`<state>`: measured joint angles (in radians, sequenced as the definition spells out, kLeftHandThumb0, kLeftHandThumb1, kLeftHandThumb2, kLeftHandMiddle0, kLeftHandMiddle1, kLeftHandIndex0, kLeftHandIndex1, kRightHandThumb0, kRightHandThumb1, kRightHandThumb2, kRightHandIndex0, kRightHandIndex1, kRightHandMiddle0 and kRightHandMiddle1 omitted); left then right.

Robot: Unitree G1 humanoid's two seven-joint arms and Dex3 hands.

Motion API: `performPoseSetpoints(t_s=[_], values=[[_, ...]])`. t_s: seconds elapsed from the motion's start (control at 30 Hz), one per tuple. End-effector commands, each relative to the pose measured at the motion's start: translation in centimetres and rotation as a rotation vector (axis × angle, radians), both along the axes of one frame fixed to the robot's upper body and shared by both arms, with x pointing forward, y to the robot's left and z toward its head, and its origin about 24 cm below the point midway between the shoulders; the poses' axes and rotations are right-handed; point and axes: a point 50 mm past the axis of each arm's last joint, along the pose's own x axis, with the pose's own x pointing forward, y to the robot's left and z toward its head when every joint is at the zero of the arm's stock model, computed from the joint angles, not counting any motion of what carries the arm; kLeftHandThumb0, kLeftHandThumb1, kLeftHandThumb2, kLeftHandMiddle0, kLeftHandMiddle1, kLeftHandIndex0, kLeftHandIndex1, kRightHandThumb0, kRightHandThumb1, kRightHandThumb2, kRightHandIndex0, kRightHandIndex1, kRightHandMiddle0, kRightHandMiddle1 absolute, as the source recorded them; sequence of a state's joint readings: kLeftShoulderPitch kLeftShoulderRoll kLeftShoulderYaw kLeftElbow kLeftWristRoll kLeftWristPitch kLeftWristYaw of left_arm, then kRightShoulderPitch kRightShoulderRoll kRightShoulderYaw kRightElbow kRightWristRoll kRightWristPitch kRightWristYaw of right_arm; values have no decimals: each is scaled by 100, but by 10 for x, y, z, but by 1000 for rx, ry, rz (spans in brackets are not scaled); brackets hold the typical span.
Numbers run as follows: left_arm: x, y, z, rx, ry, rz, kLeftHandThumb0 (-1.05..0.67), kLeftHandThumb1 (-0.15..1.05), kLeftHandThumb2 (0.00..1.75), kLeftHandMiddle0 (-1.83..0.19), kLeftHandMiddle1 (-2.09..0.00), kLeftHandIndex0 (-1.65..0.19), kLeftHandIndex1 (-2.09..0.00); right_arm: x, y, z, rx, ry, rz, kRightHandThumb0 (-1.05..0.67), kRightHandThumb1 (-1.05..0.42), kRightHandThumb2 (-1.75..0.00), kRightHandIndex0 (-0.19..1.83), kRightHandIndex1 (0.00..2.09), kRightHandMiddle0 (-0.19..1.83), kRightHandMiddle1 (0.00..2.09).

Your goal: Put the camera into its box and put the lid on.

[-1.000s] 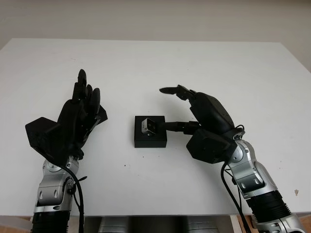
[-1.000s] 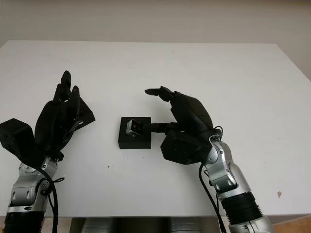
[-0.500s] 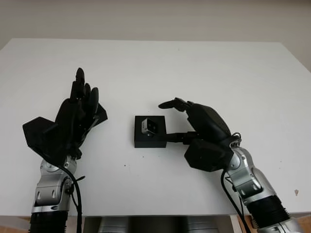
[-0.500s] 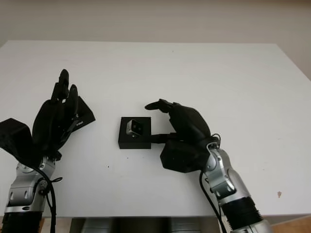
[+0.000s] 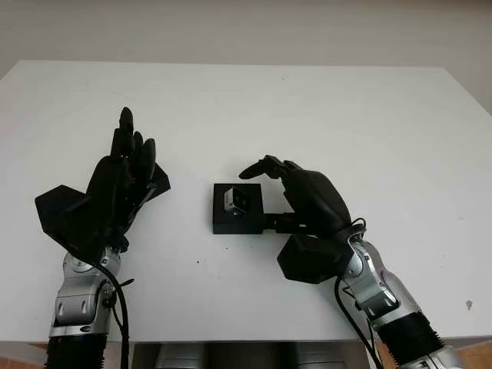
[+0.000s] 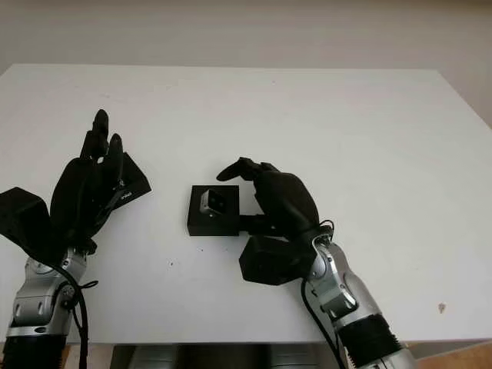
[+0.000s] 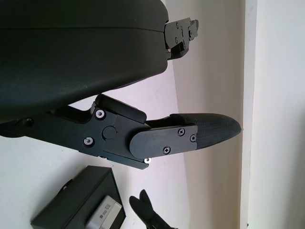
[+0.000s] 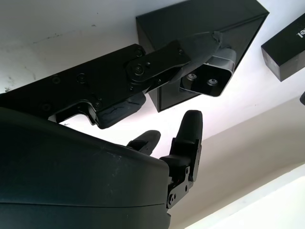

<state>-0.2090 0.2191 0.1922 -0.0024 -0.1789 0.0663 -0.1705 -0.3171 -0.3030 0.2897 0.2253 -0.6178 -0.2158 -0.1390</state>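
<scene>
The open black box (image 5: 237,219) lies at the table's middle with the silver camera (image 5: 234,201) sitting in it, lens side up. My right hand (image 5: 264,194) is just right of the box, open; its fingers arch over the camera and its thumb (image 8: 190,47) reaches along the box's right side toward the camera (image 8: 209,78). My left hand (image 5: 127,165) stands upright to the left of the box, open and holding nothing. The black lid (image 5: 160,183) lies on the table behind that hand, partly hidden by it, and its white-lettered end shows in the right wrist view (image 8: 288,45).
The white table (image 5: 346,123) stretches wide behind and to the right of the box. Its front edge runs close below both forearms. A small dark speck (image 5: 470,305) marks the table's near right corner.
My right hand has slid left and nearer, closing in on the box, and its fingers have dropped to arch over the camera. The left hand and the lid have hardly moved.
</scene>
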Motion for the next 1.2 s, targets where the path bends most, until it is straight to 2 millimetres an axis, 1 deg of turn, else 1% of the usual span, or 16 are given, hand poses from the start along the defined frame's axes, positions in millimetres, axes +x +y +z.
performPoseSetpoints(t_s=[0.0,0.33,0.6,0.87,1.17], values=[[-2,2,1,9,-10,0,-76,105,54,19,0,19,0,-1,2,-2,2,-2,0,-75,-90,-6,25,55,19,114],[-1,2,1,4,-7,4,-77,105,53,19,0,19,0,0,1,-4,-9,-25,-18,-71,-90,-5,25,64,27,116],[0,1,1,6,-7,2,-77,105,53,19,0,19,0,1,1,-6,-2,-22,-18,-67,-88,-5,22,73,31,112],[0,2,2,1,-10,5,-77,105,52,19,0,19,0,2,3,-8,12,-23,-8,-67,-89,-5,19,83,34,112],[-1,2,1,4,-9,7,-76,105,53,19,0,19,0,2,7,-8,21,-27,7,-70,-88,-5,16,89,34,111]])
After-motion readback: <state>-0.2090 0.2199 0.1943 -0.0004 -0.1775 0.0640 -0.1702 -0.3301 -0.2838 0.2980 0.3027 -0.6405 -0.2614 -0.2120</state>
